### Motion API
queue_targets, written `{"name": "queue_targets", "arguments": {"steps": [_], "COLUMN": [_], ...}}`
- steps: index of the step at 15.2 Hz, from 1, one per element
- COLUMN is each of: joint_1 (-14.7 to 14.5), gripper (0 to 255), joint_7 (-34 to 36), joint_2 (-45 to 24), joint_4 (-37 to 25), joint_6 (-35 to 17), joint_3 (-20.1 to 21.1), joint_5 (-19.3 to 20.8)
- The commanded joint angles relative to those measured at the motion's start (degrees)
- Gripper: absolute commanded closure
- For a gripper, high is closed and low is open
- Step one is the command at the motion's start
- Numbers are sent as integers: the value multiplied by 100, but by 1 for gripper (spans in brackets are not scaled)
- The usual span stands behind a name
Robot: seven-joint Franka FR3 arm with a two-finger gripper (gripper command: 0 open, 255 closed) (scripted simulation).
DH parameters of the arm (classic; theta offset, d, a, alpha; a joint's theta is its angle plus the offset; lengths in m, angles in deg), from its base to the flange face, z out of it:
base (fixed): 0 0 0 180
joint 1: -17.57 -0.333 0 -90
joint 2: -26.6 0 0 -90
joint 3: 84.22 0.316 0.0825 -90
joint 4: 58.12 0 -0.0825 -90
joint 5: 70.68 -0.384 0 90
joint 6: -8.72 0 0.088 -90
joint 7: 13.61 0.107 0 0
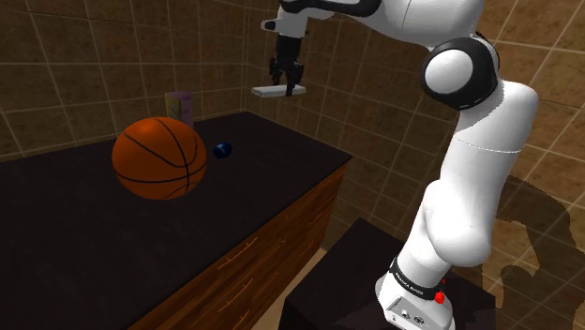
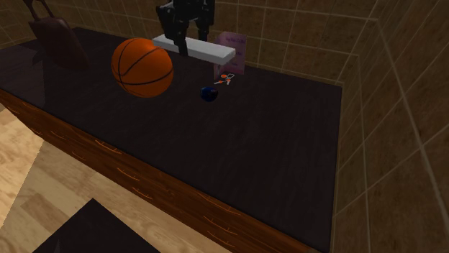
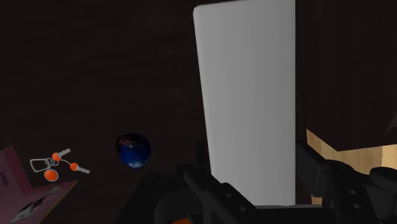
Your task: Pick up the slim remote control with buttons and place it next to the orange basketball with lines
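The gripper [image 1: 287, 82] pinches the pale slim remote [image 1: 270, 91] aloft above the dark counter [image 1: 75, 244], long axis crosswise to the fingers, with the orange basketball [image 1: 159, 157] lower, toward the shoulder view's left.

Arm [image 1: 469, 178] raised high; 2 fingers [image 3: 312, 168] (pointing down) clasp the remote [image 3: 248, 95].

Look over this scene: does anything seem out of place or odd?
Only the remote: a plain pale slab without visible buttons, clamped in the end effector above the counter. Nothing looks spilled or toppled.
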Motion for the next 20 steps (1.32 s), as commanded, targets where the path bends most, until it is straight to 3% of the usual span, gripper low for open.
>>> {"name": "queue_targets", "arguments": {"steps": [1,8,16,20], "joint_1": [-209,-754,-1316,-1362], "gripper": [255,255,255,255], "joint_7": [340,1330,2402,2486], "joint_2": [193,457,368,422], "joint_4": [231,537,415,719], "joint_6": [-59,-119,-84,-334], "joint_3": [137,595,1106,1145], "joint_5": [91,220,247,260]}}
